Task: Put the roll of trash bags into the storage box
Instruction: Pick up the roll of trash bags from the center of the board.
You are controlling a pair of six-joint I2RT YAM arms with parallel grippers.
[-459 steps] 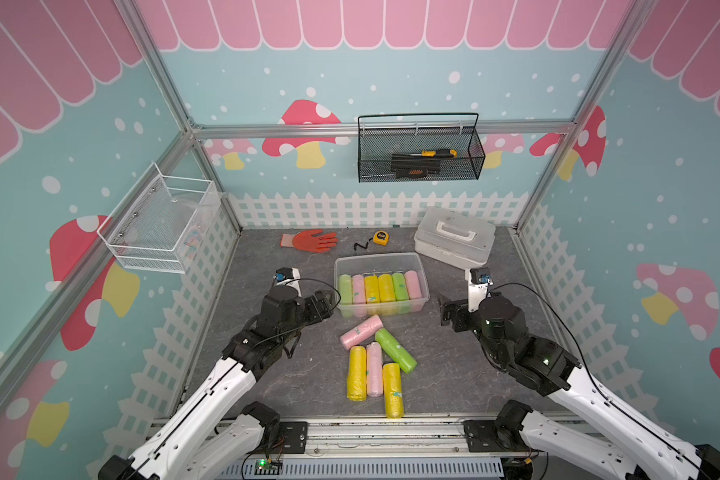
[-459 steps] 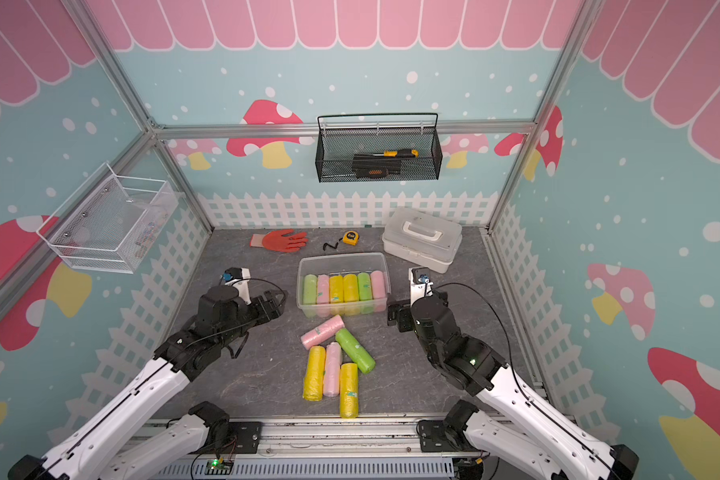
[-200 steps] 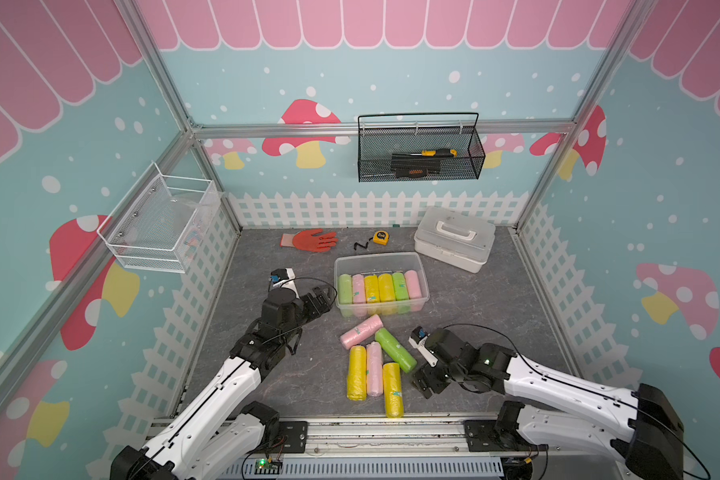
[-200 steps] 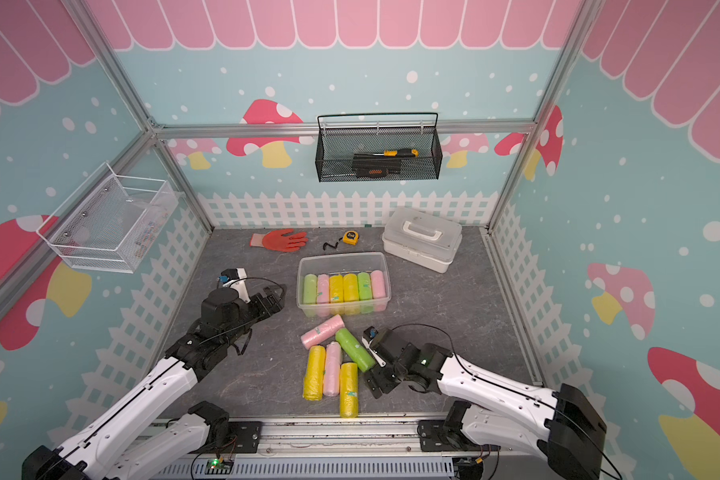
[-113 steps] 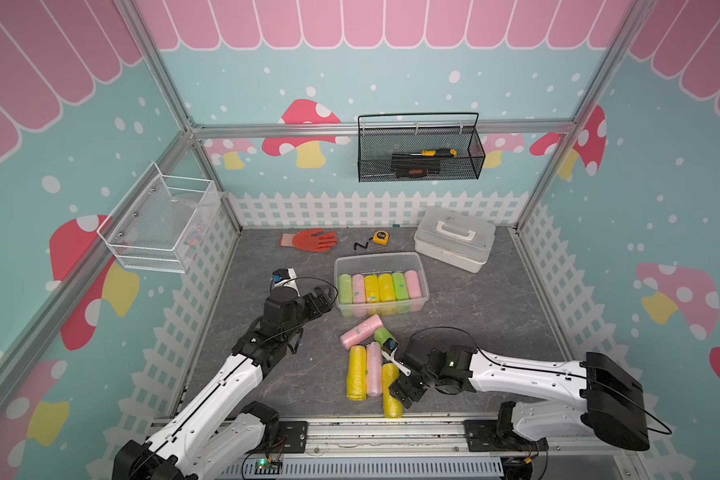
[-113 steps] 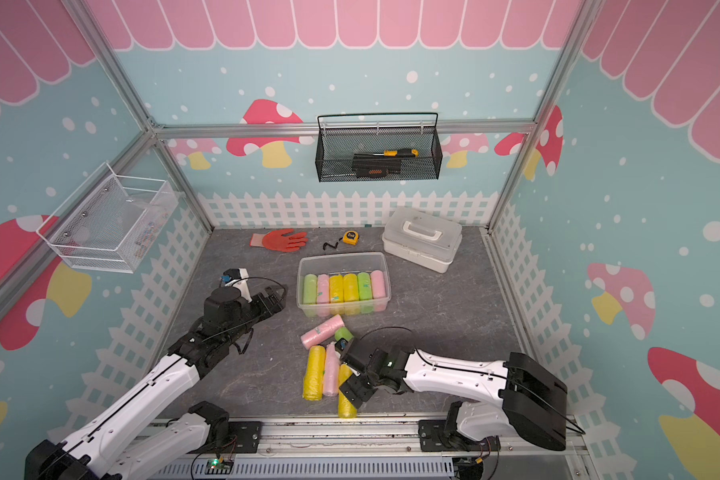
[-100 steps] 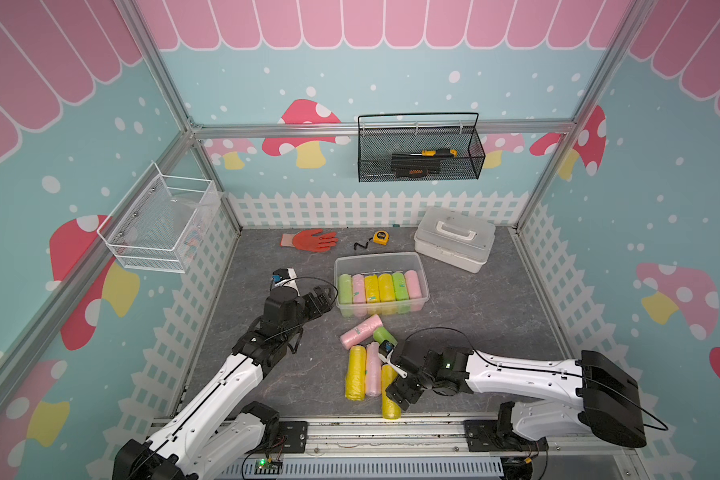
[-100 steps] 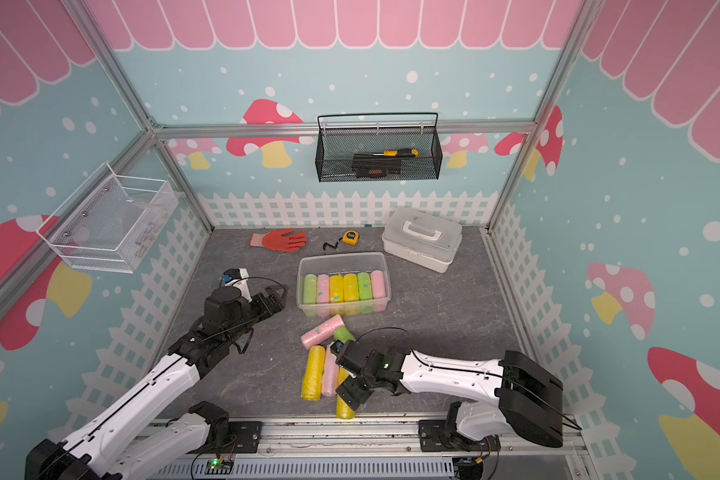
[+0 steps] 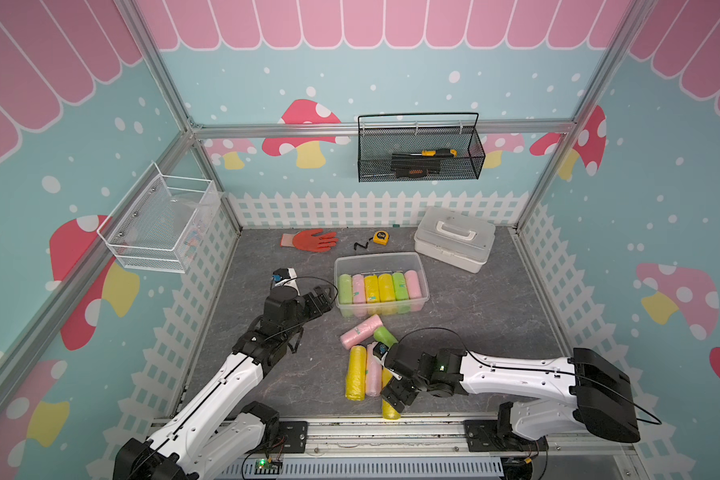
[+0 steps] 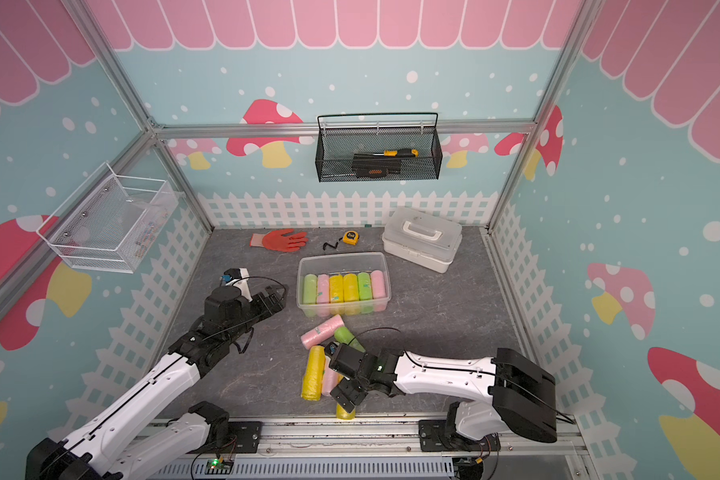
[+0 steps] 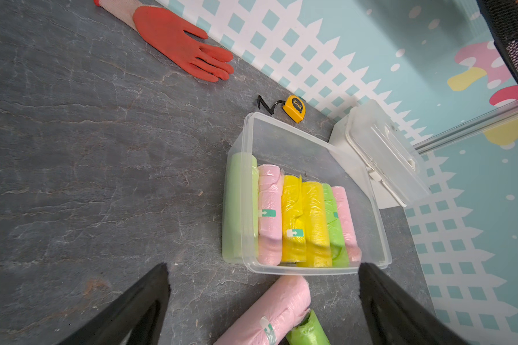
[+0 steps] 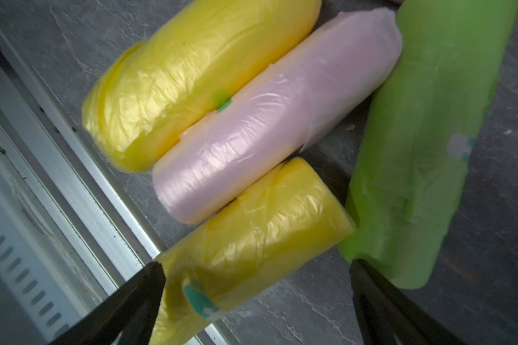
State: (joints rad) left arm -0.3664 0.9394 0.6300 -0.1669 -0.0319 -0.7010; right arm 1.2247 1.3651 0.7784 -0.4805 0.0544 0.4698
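Note:
The clear storage box (image 9: pixel 377 255) (image 10: pixel 341 256) sits mid-table with several rolls lined up inside. In front of it loose rolls lie on the floor: a pink roll (image 9: pixel 360 331), a green roll (image 9: pixel 385 336), a yellow roll (image 9: pixel 356 378), another pink roll (image 9: pixel 373 374) and a yellow roll (image 9: pixel 390 409) by the front rail. My right gripper (image 9: pixel 391 380) (image 12: pixel 256 270) hangs open low over that last yellow roll (image 12: pixel 251 239), one finger at its rail-side end, the other by the green roll (image 12: pixel 425 149). My left gripper (image 9: pixel 321 299) (image 11: pixel 263 265) is open and empty, left of the box (image 11: pixel 311 270).
A white case with a handle (image 9: pixel 454 239) stands at the back right. An orange glove (image 9: pixel 308 240) and a yellow tape measure (image 9: pixel 380 237) lie by the back fence. A black wire basket (image 9: pixel 420 153) hangs on the back wall, a white mesh basket (image 9: pixel 159 224) on the left wall. The metal rail (image 9: pixel 350 428) borders the front.
My right arm has swung from beside the box down to the loose rolls at the front, ending over the yellow roll by the rail. The left arm has barely moved.

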